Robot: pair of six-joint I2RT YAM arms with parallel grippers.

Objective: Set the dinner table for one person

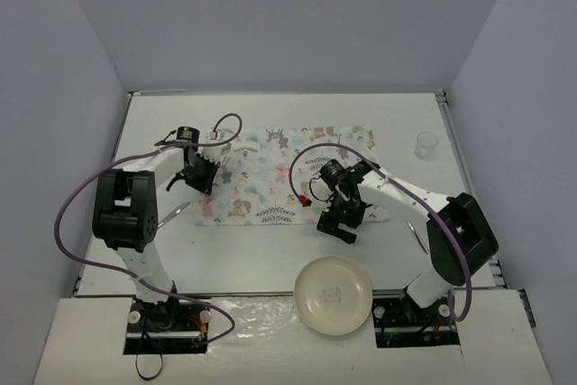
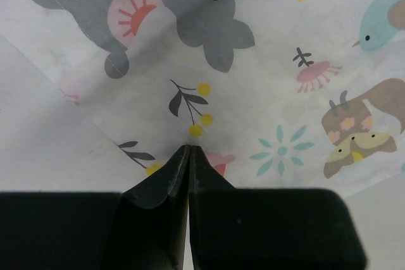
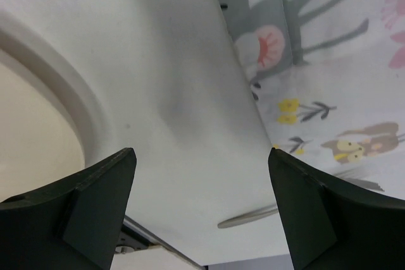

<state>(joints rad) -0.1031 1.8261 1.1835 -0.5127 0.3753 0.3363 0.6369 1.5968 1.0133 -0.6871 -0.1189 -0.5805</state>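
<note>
Left tool (image 1: 200, 175) (image 2: 190, 150): fingers (image 2: 158, 184) pressed tight together, tips down on the floral placemat (image 1: 288, 173) (image 2: 272, 74), right by its left edge. Can't tell from the wrist cam whether any cloth is caught btwn the tips. White counter (image 1: 261, 254) (image 2: 44, 131) shows just beside that edge.

Right tool (image 1: 343, 223) (image 3: 201, 156): fingers (image 3: 95, 207) spread wide, hanging over bare counter (image 3: 177, 61) just off the mat's near edge, twd its right half. In its wrist view there's a cream plate (image 3: 38, 150) on one side & the placemat (image 3: 329, 80) on the other. A shiny metal handle end (image 3: 250, 218) pokes in low down; can't tell what utensil it is.

Further out: plate (image 1: 311, 299) sits at the counter's near edge btwn the two arm bases, closer to the right one, w/ a small grey mark in its middle. A silver utensil (image 1: 176, 214) lies just left of the mat's near-left corner, by the left arm. Another thin utensil (image 1: 416, 233) lies close along the right arm, right of that tool. A clear cup (image 1: 425, 144) stands upright at far right, apart from the mat.

Counter itself: broad, matte white, carries everything, w/ the mat across its middle twd the back.
</note>
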